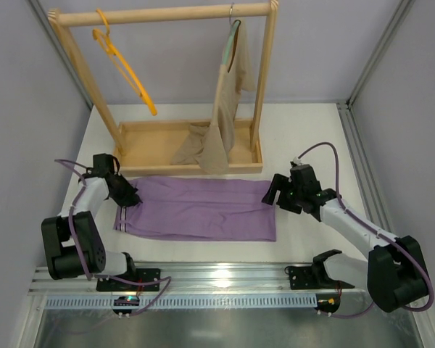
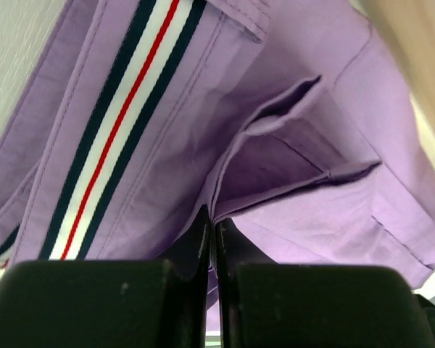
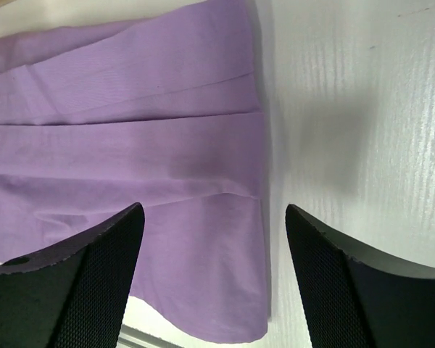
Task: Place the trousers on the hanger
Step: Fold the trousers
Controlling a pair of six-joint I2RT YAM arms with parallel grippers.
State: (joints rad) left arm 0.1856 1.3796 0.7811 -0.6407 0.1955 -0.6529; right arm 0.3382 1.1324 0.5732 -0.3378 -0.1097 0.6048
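The lilac trousers [image 1: 199, 210] lie flat on the white table, waistband to the left and leg ends to the right. My left gripper [image 1: 130, 197] is shut on a fold of the trousers [image 2: 290, 145] near the striped waistband [image 2: 123, 123]; its jaws [image 2: 212, 225] pinch the purple cloth. My right gripper [image 1: 272, 194] hovers open over the leg-end hem of the trousers [image 3: 130, 145], its fingers [image 3: 214, 208] wide apart with the hem edge between them and nothing held. The orange-yellow hanger [image 1: 123, 65] hangs empty at the left of the wooden rail.
The wooden rack [image 1: 167, 14] stands at the back with its base tray [image 1: 152, 156] just behind the trousers. A grey-green hanger with a beige garment [image 1: 225, 109] hangs at its right. A metal rail [image 1: 203, 279] runs along the near edge.
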